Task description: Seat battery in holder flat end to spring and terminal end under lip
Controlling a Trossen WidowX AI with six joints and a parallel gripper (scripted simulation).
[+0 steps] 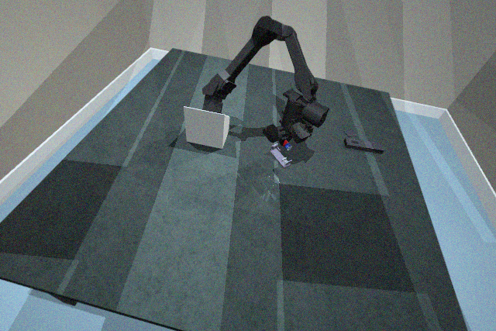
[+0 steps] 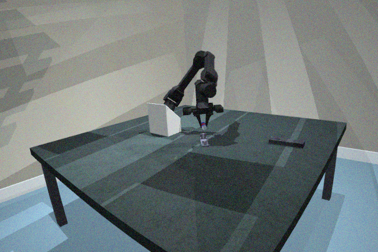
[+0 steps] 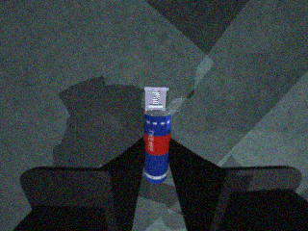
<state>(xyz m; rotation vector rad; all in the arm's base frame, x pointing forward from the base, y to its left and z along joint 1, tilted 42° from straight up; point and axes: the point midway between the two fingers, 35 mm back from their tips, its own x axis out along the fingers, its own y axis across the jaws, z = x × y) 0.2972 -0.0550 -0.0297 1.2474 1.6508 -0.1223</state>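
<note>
My gripper points down and is shut on the blue battery with a red band. The pale lilac holder lies on the table. In the exterior view the battery is above the table, with a gap between it and the holder. In the wrist view the battery runs nearly in line with the holder and hides most of it; only one end shows past the battery. I cannot tell which battery end is the terminal, nor make out the spring.
A white block with a slanted side stands by the arm's base, left of the holder in the top and exterior views. A flat dark object lies to the right. The arm's shadow falls beside the holder.
</note>
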